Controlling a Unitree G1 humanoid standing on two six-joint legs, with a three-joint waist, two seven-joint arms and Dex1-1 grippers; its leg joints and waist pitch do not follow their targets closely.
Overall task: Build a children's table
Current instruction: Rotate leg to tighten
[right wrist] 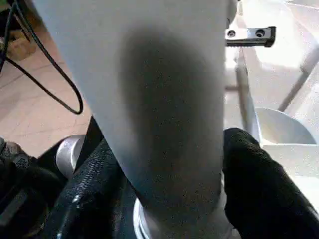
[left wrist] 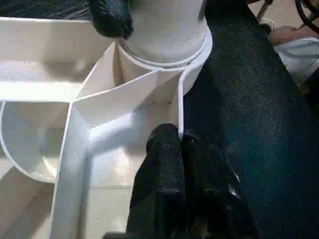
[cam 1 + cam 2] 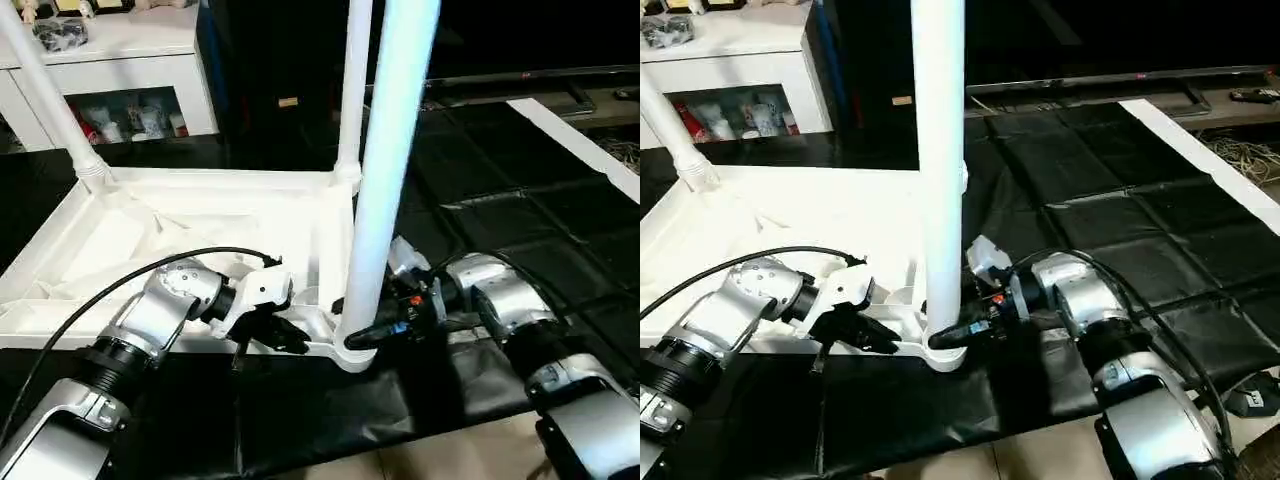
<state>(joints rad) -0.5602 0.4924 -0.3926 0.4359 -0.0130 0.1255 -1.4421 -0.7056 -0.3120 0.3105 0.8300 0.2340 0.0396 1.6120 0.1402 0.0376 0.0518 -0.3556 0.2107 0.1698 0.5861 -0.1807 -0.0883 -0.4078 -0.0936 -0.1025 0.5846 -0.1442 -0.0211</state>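
Here, right tool grasping smooth tubular leg, left tool clenched on ribbed tabletop rim.

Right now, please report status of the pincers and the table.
Left pincer shut on the tabletop rim. Right pincer around near leg, at its corner socket. Three legs upright. Nothing in the way.
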